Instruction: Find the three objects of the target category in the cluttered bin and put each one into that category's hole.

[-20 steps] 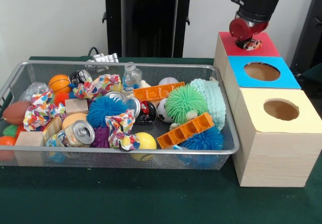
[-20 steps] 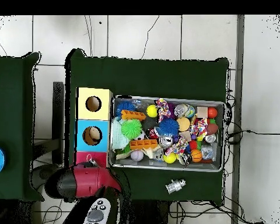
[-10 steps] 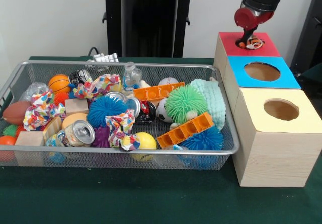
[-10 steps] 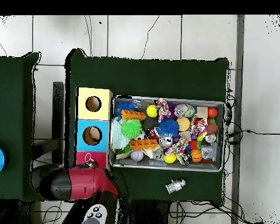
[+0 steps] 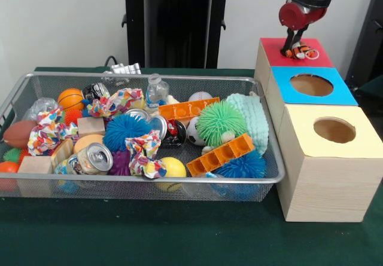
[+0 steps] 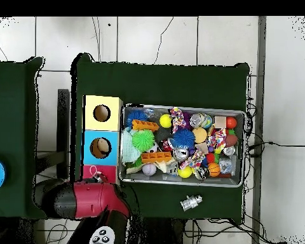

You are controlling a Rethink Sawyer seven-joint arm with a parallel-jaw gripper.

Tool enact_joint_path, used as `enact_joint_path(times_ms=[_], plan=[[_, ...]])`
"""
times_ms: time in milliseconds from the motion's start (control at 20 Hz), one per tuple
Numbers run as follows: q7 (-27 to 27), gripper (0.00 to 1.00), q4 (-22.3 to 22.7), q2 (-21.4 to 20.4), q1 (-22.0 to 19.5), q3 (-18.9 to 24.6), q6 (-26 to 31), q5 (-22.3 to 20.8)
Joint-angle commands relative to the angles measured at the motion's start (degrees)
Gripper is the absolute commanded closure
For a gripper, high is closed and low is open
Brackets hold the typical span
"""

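A small orange, white and black striped toy [image 5: 303, 52] lies on the red box top [image 5: 311, 58], at the far end of the box row. The gripper [image 5: 292, 43] hangs just above it; it is partly open. Blue box [image 5: 335, 92] and yellow box [image 5: 359, 149] stand nearer. The wire bin [image 5: 143, 185] of clutter sits left.

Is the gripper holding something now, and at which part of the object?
It cannot be told. The gripper is at a small orange-and-white striped toy on the red box top, but a grasp is not visible.
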Motion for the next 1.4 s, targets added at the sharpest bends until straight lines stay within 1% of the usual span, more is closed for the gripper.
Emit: enact_joint_path(times_ms=[50, 100, 150, 250, 550, 800, 900, 1150, 1400], plan=[[12.5, 0.0, -5.2, 0.5, -1.2, 1.6, -1.5, -0.7], [12.5, 0.0, -5.0, 0.5, -1.5, 1.9, -2.3, -0.6], [13.9, 0.0, -4.3, 0.2, -1.7, 1.9, -4.6, 0.3], [14.1, 0.0, -5.5, 0.4, -1.2, 1.2, -4.3, 0.1], [15.4, 0.0, -7.0, -0.7, -0.1, -0.3, -0.6, 0.9], [14.6, 0.0, -6.8, -3.4, -0.2, -0.8, 3.6, 0.7], [14.1, 0.0, -6.6, -3.9, -0.7, -0.4, 4.4, 0.6], [13.7, 0.0, -6.8, -3.5, -1.3, -0.1, 5.0, 0.6], [14.2, 0.0, -7.1, -3.5, -1.4, 0.3, 5.5, 1.0]])
